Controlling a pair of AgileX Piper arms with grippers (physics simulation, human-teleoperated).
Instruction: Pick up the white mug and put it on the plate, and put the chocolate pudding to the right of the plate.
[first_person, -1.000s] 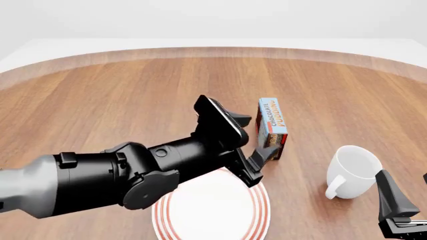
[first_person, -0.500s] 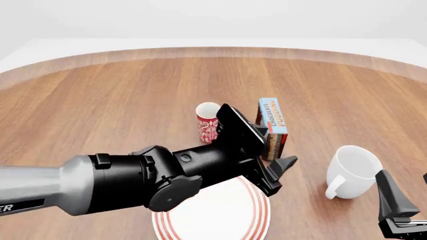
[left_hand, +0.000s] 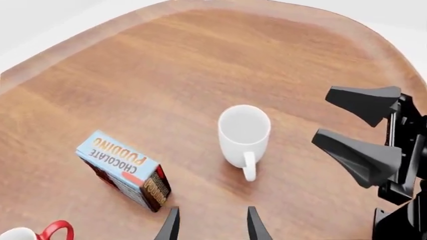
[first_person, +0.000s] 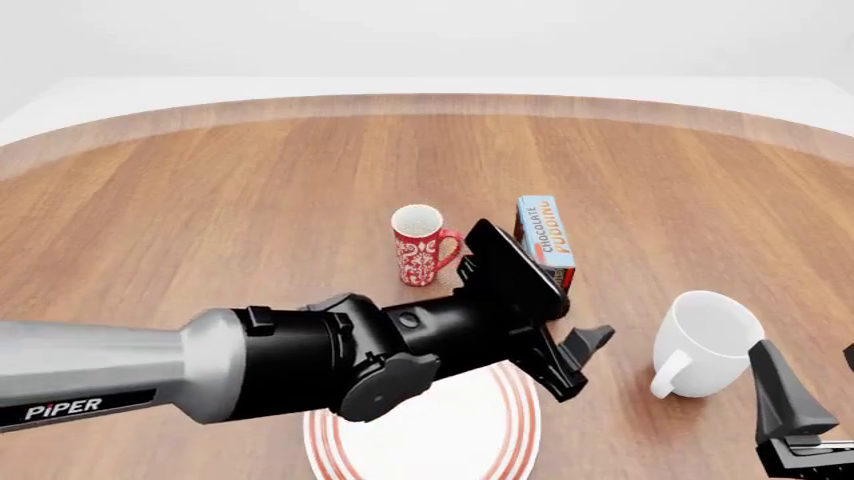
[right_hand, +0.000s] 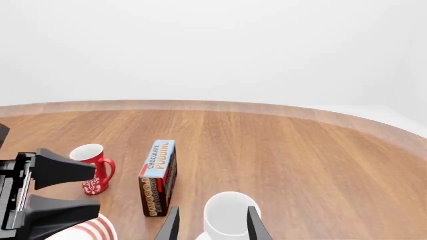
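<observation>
Left gripper (first_person: 587, 352), jaws wide and empty, hovers between plate (first_person: 514, 440) and mug (first_person: 705, 342) (handle facing the arms); a rim grasp looks safest, right gripper (first_person: 801, 425) also open.

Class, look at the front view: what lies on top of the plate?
Nothing visibly rests on the plate; its bare face shows. The left arm hangs over it, covering its far-left part from view.

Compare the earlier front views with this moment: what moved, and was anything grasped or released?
The left arm swept to the right across the front view, its open left gripper leaving the chocolate pudding and nearing the white mug, uncovering the red mug. Nothing was grasped or released. Pudding, both mugs, plate and the right gripper stayed put.
</observation>
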